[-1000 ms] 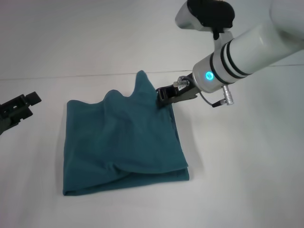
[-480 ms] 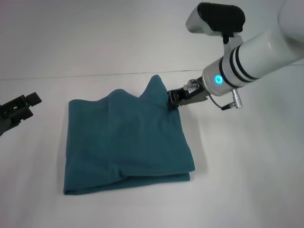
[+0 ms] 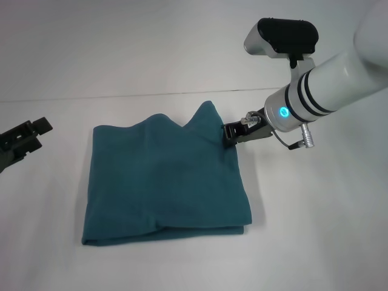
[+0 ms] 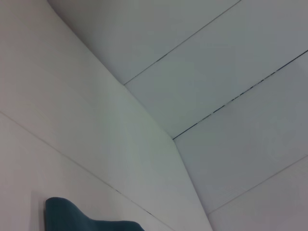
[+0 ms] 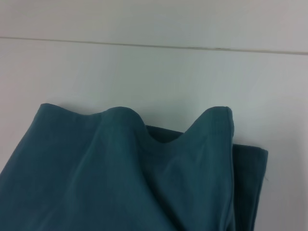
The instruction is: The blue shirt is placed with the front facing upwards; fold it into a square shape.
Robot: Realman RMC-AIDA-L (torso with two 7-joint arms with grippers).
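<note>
The teal-blue cotton shirt is lying folded in several layers near the middle of the plain white worktop, forming a roughly square bundle. Its near edge is showing stacked fabric layers, most clearly at the near right corner. Its far edge is uneven: a low hump is sitting left of centre and a pointed peak of fabric is rising at the far right corner.

The right claw, a black unit on the end of a white arm with black bands and a glowing blue ring, is reaching in from the right. It is clenched on the shirt's far right edge, just below the raised peak, and is holding that corner slightly up off the worktop. In the right wrist view the shirt is filling the lower part of the frame, with two humps along its far edge and a lower layer showing beside them.

The left claw is held still above the left edge of the worktop, well apart from the shirt. It is open. The left wrist view is showing only a small teal corner of the shirt against white surfaces.
</note>
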